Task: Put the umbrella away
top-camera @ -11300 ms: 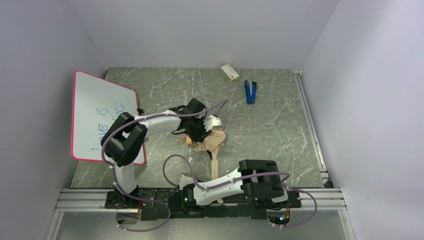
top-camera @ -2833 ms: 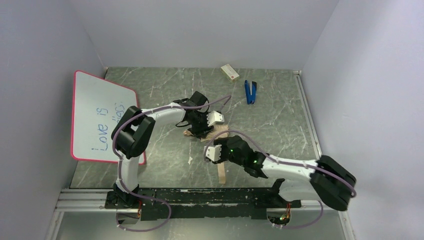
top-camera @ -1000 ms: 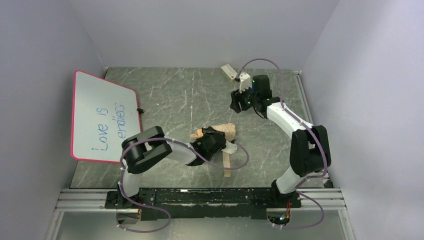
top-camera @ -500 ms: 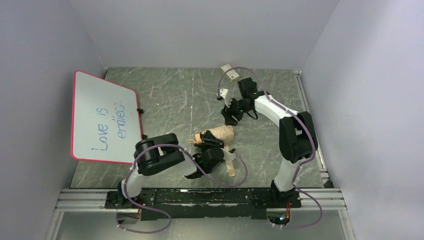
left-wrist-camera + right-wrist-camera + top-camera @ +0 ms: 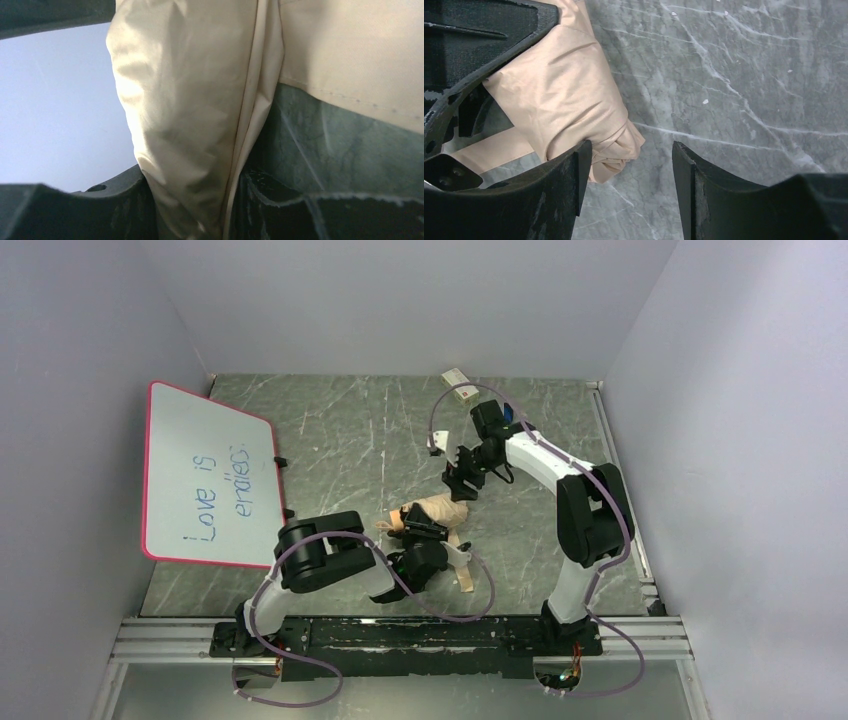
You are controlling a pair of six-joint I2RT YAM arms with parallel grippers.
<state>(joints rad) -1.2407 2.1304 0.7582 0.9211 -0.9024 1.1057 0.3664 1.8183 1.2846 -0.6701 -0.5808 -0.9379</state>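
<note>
The umbrella (image 5: 440, 509) is a rolled beige bundle lying on the green marble table (image 5: 340, 440), its tan strap (image 5: 463, 577) trailing toward the near edge. My left gripper (image 5: 420, 533) is shut on the bundle's left part; in the left wrist view beige fabric (image 5: 185, 100) fills the gap between the fingers (image 5: 70, 210). My right gripper (image 5: 460, 483) hovers open just past the bundle's right end. In the right wrist view its jaws (image 5: 629, 175) stand apart over bare table, the umbrella's tip (image 5: 559, 100) beside the left finger (image 5: 569, 175).
A whiteboard (image 5: 205, 475) with a pink rim and blue writing lies at the table's left. A small white box (image 5: 458, 383) sits at the back, behind the right arm. Grey walls close in the left, back and right sides.
The right gripper came from the back near the box down to the umbrella's right end. The left arm folded in toward the near edge, still holding the bundle.
</note>
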